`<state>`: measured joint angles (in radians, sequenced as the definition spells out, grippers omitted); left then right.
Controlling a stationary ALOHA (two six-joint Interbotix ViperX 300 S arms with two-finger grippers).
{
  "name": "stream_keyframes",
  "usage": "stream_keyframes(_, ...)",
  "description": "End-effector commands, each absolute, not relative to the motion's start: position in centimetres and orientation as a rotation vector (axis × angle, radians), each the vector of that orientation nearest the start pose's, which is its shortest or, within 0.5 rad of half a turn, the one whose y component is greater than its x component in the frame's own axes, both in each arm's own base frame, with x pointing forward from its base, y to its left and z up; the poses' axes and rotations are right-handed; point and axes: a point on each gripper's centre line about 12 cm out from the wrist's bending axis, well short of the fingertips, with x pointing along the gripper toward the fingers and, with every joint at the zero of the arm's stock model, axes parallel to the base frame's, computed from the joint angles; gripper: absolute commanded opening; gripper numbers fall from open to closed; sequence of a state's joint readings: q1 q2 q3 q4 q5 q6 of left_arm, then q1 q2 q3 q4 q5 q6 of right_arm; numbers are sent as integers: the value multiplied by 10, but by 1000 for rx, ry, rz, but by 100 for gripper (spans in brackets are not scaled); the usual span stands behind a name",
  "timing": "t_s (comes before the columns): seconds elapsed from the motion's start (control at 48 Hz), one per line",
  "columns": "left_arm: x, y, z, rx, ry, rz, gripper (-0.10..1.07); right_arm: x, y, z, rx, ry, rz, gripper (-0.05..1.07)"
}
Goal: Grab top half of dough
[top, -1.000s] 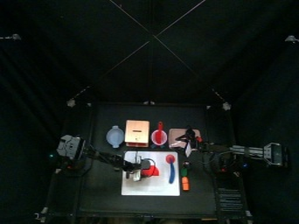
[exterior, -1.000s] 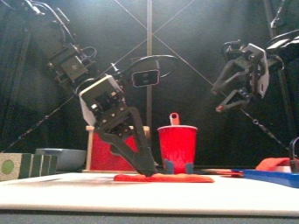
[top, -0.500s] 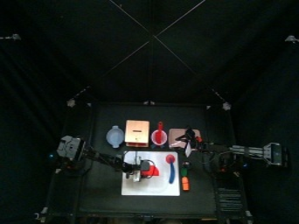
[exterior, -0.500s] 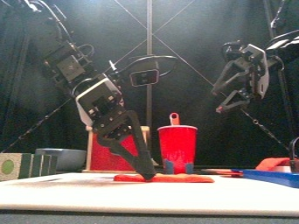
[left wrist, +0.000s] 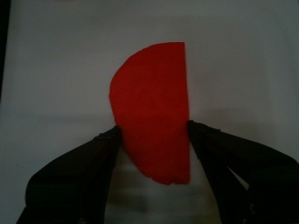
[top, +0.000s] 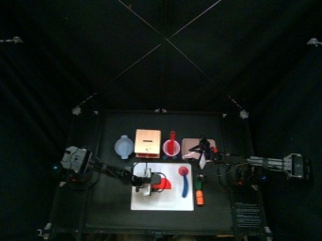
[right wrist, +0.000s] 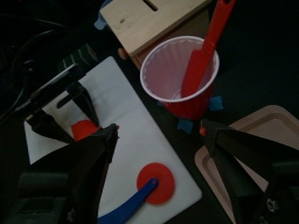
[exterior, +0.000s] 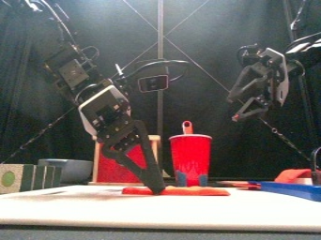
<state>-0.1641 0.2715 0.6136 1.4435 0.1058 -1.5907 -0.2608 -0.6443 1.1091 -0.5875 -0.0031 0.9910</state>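
Two claw jaws astride dough (left wrist: 152,109), tips hidden, left claw (left wrist: 152,153) wide.

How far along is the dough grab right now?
Done: the left pincer is down at the white board, its open jaws on either side of the dough. In hand: nothing gripped yet. Left: close on the dough and lift it. The right pincer hangs raised and open, holding nothing.
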Motion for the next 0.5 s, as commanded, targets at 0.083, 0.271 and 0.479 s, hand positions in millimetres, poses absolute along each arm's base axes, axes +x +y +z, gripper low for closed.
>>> stream_keyframes(0.083, 389, -47, 69, -14, 917, 37, 93, 235, -63, 219, 456, 389, -342, 104)
stream_keyframes(0.271, 389, -47, 70, -14, 916, 37, 90, 235, -63, 220, 456, 389, -342, 104)
stream_keyframes(0.479, 389, -47, 70, -16, 916, 38, 88, 235, -63, 220, 456, 389, -342, 104)
